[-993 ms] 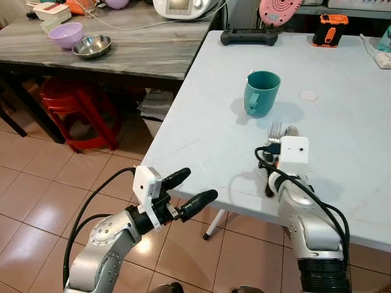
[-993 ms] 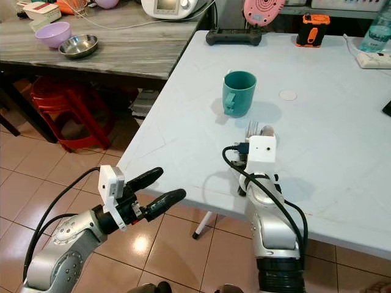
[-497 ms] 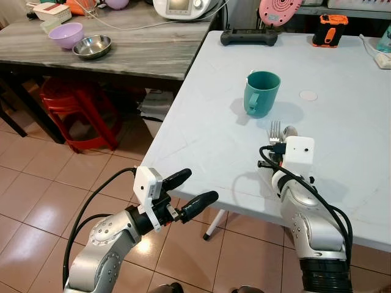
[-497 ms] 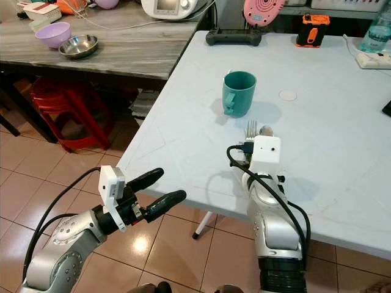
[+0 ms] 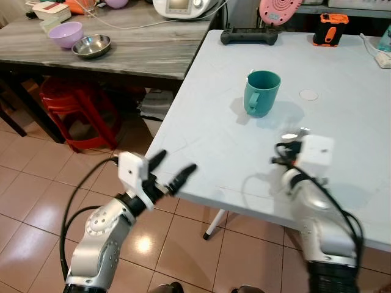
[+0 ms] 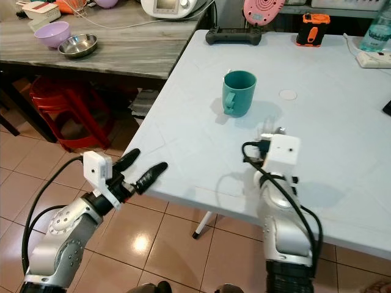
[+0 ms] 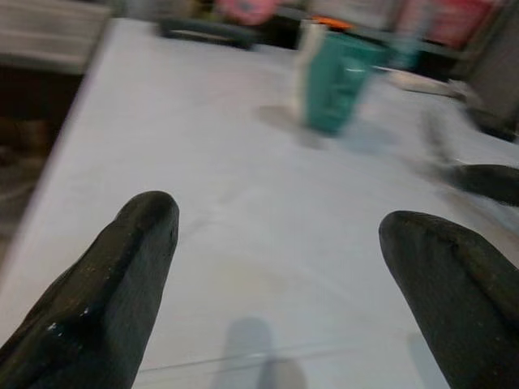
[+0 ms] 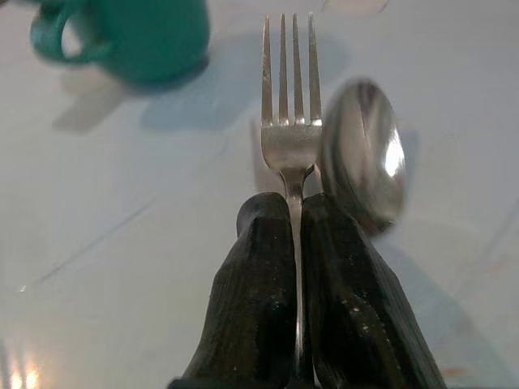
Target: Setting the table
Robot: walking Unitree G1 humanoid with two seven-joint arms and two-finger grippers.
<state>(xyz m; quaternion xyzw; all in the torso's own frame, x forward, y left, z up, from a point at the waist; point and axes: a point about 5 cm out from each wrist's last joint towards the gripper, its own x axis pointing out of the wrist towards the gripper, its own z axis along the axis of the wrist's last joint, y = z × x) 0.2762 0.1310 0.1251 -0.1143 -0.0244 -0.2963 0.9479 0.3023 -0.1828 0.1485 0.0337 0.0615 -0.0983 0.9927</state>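
Terracotta floor tiles (image 5: pixel 36 207) lie under me, and my left gripper (image 5: pixel 173 173) hangs over the near left corner of the white table (image 5: pixel 208 140), its two black fingers spread wide with nothing between them. My right gripper (image 8: pixel 293 243) is above the table's near part, fingers pinched together on the handle of one fork (image 8: pixel 288 105); one spoon (image 8: pixel 369 154) sits right beside the fork, touching it, though I cannot tell whether the fingers grip the spoon as well. Both point toward one teal mug (image 5: pixel 261 93), which stands upright near the middle of the table with its handle facing me. A small round white disc (image 5: pixel 309 95) lies just right of the mug. At the far edge I count one black controller (image 5: pixel 249 36) and one orange-and-black device (image 5: pixel 330 28). To the left stands a grey wood-grain table (image 5: pixel 122 52) carrying one purple bowl (image 5: pixel 65 34) and one steel bowl (image 5: pixel 92 46), side by side. One red stool (image 5: pixel 76 113) sits beneath it.
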